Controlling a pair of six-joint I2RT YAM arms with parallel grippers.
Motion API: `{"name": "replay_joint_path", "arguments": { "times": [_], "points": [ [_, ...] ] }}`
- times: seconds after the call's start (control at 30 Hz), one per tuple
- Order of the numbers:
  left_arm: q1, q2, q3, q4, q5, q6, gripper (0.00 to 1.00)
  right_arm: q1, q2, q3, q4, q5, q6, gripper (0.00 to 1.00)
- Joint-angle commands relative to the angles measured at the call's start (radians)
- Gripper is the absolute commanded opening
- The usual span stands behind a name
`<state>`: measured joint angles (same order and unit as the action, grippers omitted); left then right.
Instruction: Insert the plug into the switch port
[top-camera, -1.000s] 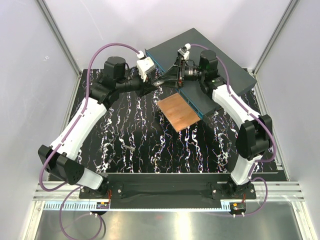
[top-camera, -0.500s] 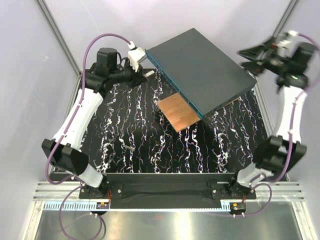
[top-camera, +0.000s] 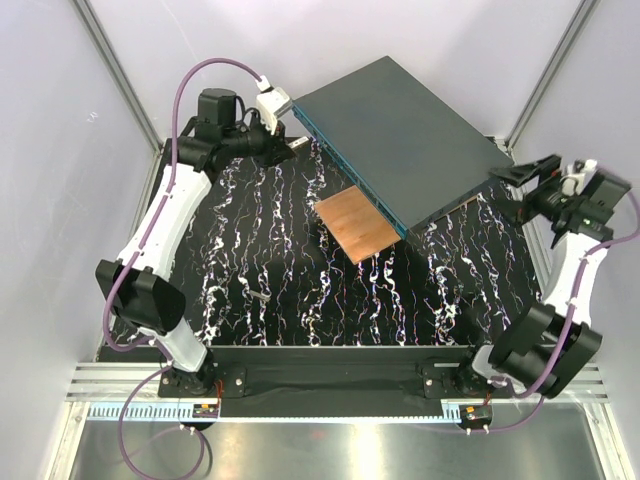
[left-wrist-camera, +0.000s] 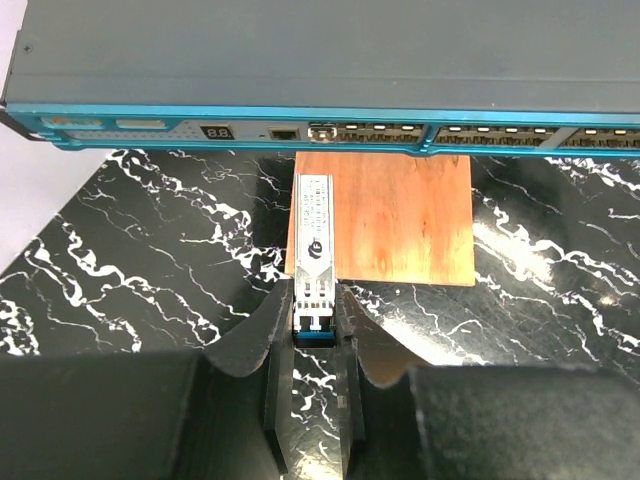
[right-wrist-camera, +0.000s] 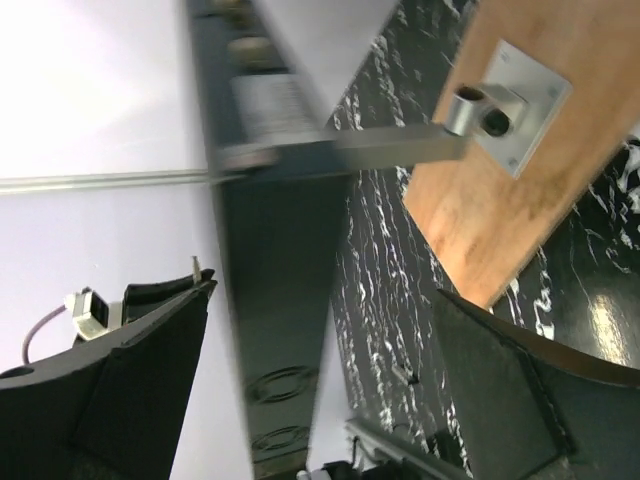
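"Where is the plug?"

"The plug (left-wrist-camera: 314, 225) is in my left gripper (left-wrist-camera: 313, 300), pinched by its blue rear end. Its metal nose points at the teal face of the switch (left-wrist-camera: 320, 50), near it but not touching. The copper-brown plate (left-wrist-camera: 400, 215) lies on the marbled mat (left-wrist-camera: 150, 250) at the foot of that face."

"How will it handle?"

"I judge it light and stiff: a small metal-cased body with smooth sides. It could slide or yaw between my pads if it meets the rim crooked. The rear grip suits it, since the whole nose is free to enter."

"And the switch port?"

"The switch port (left-wrist-camera: 322, 131) I take for the target is the small metal-rimmed socket straight ahead of the nose, left of the long rows of sockets. Those are not the only receptacles here. I see nothing standing out of any in view, though their depths are too dark to judge."

"Your other hand?"

"My right gripper (top-camera: 512, 187) is spread wide and holds nothing, out past the switch's right end."
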<state>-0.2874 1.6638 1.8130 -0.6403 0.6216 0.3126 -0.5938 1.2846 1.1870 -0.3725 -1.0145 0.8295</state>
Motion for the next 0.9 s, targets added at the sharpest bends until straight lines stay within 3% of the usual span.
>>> {"name": "replay_joint_path", "arguments": {
  "times": [0.0, 0.27, 0.37, 0.6, 0.63, 0.73, 0.83, 0.87],
  "points": [
    [0.013, -0.012, 0.011, 0.076, 0.067, -0.043, 0.0, 0.0, 0.021, -0.07, 0.197, -0.051, 0.062, 1.0],
    [0.01, 0.001, -0.046, 0.135, 0.078, -0.078, 0.0, 0.04, 0.027, -0.141, 0.501, -0.035, 0.199, 1.0],
    [-0.005, 0.008, -0.075, 0.162, 0.053, -0.081, 0.0, 0.084, 0.048, -0.161, 0.608, -0.015, 0.256, 0.95],
    [-0.05, 0.022, -0.09, 0.185, 0.012, -0.073, 0.0, 0.14, 0.098, -0.153, 0.659, 0.011, 0.293, 0.59],
    [-0.056, 0.022, -0.093, 0.186, -0.002, -0.073, 0.0, 0.14, 0.101, -0.152, 0.655, 0.013, 0.292, 0.5],
    [-0.073, 0.03, -0.093, 0.192, -0.02, -0.083, 0.0, 0.141, 0.098, -0.15, 0.647, 0.016, 0.295, 0.4],
    [-0.081, 0.036, -0.089, 0.199, -0.046, -0.09, 0.0, 0.141, 0.094, -0.148, 0.63, 0.016, 0.295, 0.23],
    [-0.087, 0.042, -0.084, 0.197, -0.059, -0.093, 0.0, 0.141, 0.094, -0.148, 0.627, 0.017, 0.296, 0.13]
  ]
}}
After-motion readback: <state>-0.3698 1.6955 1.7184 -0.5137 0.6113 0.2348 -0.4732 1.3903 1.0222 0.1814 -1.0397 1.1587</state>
